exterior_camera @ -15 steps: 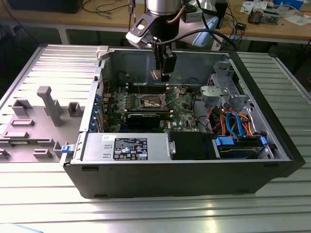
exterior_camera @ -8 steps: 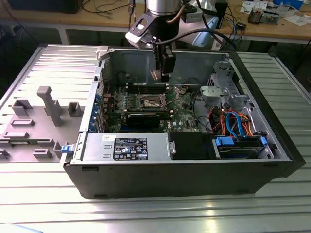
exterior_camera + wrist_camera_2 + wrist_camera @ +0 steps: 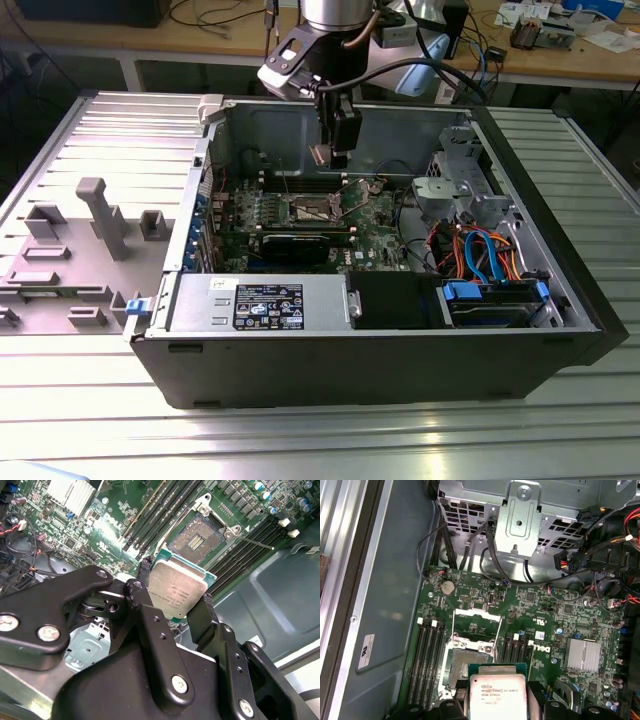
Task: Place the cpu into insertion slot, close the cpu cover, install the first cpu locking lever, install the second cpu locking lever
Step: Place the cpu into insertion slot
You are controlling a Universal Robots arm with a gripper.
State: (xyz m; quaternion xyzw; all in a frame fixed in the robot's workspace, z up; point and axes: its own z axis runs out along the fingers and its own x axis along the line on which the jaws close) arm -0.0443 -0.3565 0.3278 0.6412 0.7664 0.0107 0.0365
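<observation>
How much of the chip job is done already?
Nothing is finished yet. The gripper is shut on the cpu, holding it above the motherboard, near the insertion slot, which is empty. The cpu cover stands open, and a locking lever sticks out unlatched. Left: seating the cpu, closing the cover, fastening both levers.

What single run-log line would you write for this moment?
pincer: shut on cpu | cpu: held above motherboard, near insertion slot | insertion slot: uncovered, empty
</observation>
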